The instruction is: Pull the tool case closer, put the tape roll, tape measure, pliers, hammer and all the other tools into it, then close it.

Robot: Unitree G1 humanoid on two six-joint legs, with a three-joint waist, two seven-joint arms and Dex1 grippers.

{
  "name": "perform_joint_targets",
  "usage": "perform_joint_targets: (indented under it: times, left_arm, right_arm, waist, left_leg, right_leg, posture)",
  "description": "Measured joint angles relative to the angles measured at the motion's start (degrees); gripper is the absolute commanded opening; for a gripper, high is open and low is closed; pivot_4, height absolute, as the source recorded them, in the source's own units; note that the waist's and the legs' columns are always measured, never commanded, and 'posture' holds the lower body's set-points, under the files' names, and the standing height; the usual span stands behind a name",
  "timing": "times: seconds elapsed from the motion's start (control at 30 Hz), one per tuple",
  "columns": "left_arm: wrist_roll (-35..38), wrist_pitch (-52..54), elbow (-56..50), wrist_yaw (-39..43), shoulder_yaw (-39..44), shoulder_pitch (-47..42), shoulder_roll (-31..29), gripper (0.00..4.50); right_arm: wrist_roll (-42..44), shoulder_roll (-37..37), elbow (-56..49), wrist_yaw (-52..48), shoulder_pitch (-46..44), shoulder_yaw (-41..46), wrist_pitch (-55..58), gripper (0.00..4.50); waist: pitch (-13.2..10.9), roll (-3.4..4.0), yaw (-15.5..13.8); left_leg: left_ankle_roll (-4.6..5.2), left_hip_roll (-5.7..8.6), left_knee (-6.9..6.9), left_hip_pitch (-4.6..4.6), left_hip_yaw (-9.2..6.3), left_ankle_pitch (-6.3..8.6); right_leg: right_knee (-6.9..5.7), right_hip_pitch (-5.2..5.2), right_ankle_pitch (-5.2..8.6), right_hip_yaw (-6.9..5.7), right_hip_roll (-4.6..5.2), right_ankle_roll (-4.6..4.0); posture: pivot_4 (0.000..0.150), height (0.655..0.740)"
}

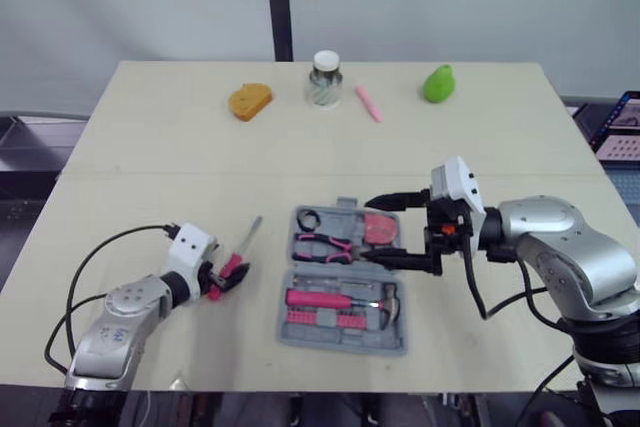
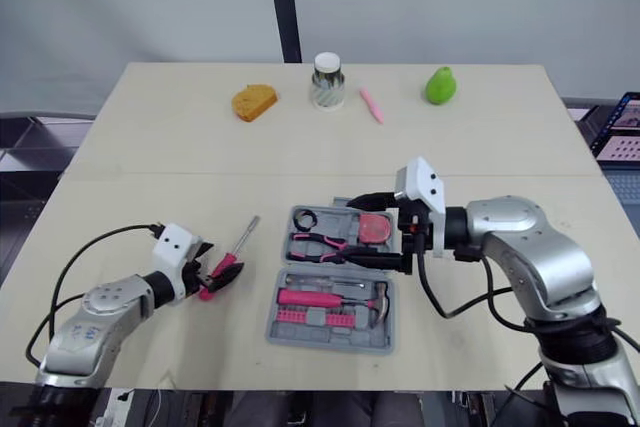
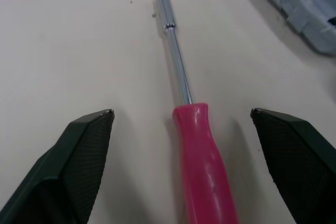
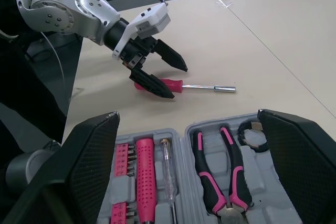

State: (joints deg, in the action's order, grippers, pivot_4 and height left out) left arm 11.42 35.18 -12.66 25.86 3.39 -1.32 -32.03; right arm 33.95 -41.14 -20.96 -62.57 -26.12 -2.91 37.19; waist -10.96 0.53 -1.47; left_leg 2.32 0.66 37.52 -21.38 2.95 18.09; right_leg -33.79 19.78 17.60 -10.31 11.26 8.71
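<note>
In the left eye view the grey tool case [image 1: 342, 277] lay open near the middle of the table's [image 1: 150, 147] front edge, with the tape roll [image 1: 307, 218], pliers [image 1: 327, 245] and tape measure [image 1: 380, 229] seated in its far half. The right gripper [image 1: 368, 231] hung over the case's right side, spread wide and holding nothing. In the right eye view the left gripper [image 2: 222, 275] sat left of the case, parted astride the nut driver [image 2: 245, 235]. The left wrist view showed its fingers [image 3: 79, 166] clear of the pink handle on both sides. The tool looked light and stiff, but its smooth round handle could roll or slip, so the handle's thick middle seemed the place to pinch. In the right wrist view a pink hammer lay in the case's near half.
</note>
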Motion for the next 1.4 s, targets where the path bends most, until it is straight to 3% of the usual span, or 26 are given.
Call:
perform_joint_targets:
  times: [0.43, 0.53, 0.63, 0.67, 0.73, 0.77, 1.17, 1.4]
  left_arm:
    - [-2.9, 0.0, 1.5, -0.5, -1.7, -1.9, 0.4, 4.50]
    - [-2.9, 0.4, 1.8, -0.7, -1.7, -2.1, 0.5, 3.59]
    - [-2.9, 0.6, 1.9, -0.9, -1.4, -2.2, 0.5, 2.14]
    - [-2.9, 0.6, 1.9, -0.9, -1.4, -2.2, 0.5, 1.84]
    - [-2.9, 0.7, 1.9, -1.1, -1.2, -2.2, 0.5, 0.66]
    - [-2.9, 0.8, 1.9, -1.2, -1.1, -2.2, 0.5, 0.56]
    - [-2.7, -3.4, 3.6, 2.4, -1.2, -1.8, -0.9, 0.58]
    - [-1.0, -7.8, -2.9, 18.0, -2.6, -1.8, -13.5, 0.58]
  right_arm:
    - [0.0, 0.0, 0.0, 0.6, 0.0, -0.5, -0.8, 4.44]
    - [0.0, 0.0, 0.0, 0.8, 0.0, -0.5, -0.8, 4.50]
    - [0.0, 0.0, 0.0, 0.8, 0.0, -0.5, -0.8, 4.50]
    - [0.0, 0.0, 0.0, 0.8, 0.0, -0.5, -0.8, 4.50]
    - [0.0, 0.0, -0.1, 0.8, 0.1, -0.5, -0.8, 4.50]
    - [0.0, 0.0, -0.2, 0.8, 0.1, -0.5, -0.8, 4.50]
    - [0.1, -0.7, -0.3, 0.7, 1.7, -0.2, -1.0, 4.50]
    - [0.8, -10.9, -0.8, -4.6, 10.8, 8.2, -2.4, 4.50]
  waist:
    - [0.0, 0.00, 0.0]
    - [0.0, 0.00, 0.0]
    - [0.0, 0.00, 0.0]
    - [0.0, 0.00, 0.0]
    - [0.0, 0.00, 0.0]
    - [0.0, 0.00, 0.0]
    - [0.0, 0.00, 0.0]
    - [-0.1, -0.10, -0.2]
  left_leg:
    - [-0.02, -0.04, 0.08, 0.01, 0.03, -0.01]
    - [-0.01, -0.04, 0.12, 0.01, 0.04, -0.01]
    - [-0.01, -0.04, 0.13, 0.01, 0.05, 0.00]
    - [-0.01, -0.04, 0.13, 0.01, 0.05, 0.00]
    - [-0.02, -0.04, 0.12, 0.01, 0.04, 0.00]
    - [-0.02, -0.04, 0.12, 0.01, 0.04, 0.00]
    - [-0.03, -0.04, 0.11, 0.01, 0.08, 0.02]
    - [0.00, -0.03, 0.29, -0.79, 0.08, 0.03]
  right_leg:
    - [-0.06, 0.01, 0.00, 0.10, -0.03, 0.00]
    - [-0.08, 0.01, 0.00, 0.16, -0.03, 0.00]
    - [-0.08, 0.01, 0.00, 0.21, -0.04, 0.00]
    - [-0.08, 0.01, 0.00, 0.23, -0.04, 0.00]
    - [-0.08, 0.02, 0.00, 0.25, -0.05, 0.00]
    - [-0.08, 0.02, 0.00, 0.26, -0.05, 0.00]
    - [-0.06, 0.05, 0.00, 0.30, -0.06, 0.00]
    - [-0.07, 0.73, -0.01, 0.30, -0.08, -0.01]
  posture:
    - [0.150, 0.7400]
    - [0.150, 0.7400]
    - [0.150, 0.7400]
    - [0.150, 0.7400]
    - [0.150, 0.7400]
    - [0.150, 0.7400]
    - [0.150, 0.7400]
    - [0.150, 0.7400]
